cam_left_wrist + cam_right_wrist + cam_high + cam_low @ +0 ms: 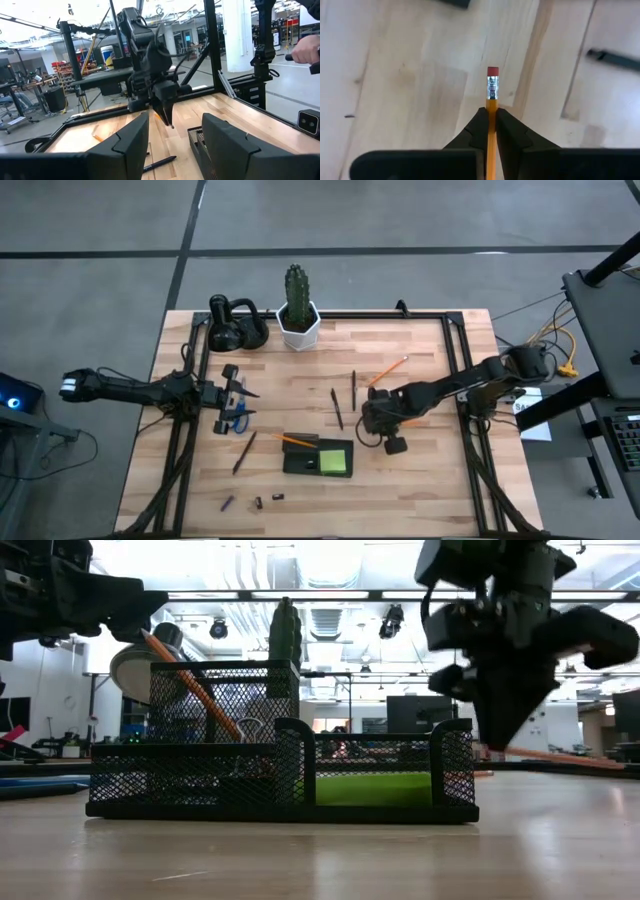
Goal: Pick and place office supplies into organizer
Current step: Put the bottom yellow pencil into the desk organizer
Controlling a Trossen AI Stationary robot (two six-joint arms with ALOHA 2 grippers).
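The right claw [491,127], closed on a thin orange pencil [492,95] near its eraser end, could let it swing and miss the black mesh organizer [318,455], while the left claw [228,395] hangs open over the table's left.

Right gripper [378,418] just right of organizer [318,457], over tabletop [430,490]. Left gripper [236,392] above blue scissors [238,420]. Orange pencil [296,441] on organizer; green pad [335,461] inside.

high: overhead, straight down | low: table-level, close in front of organizer [280,775] | wrists: past own fingers
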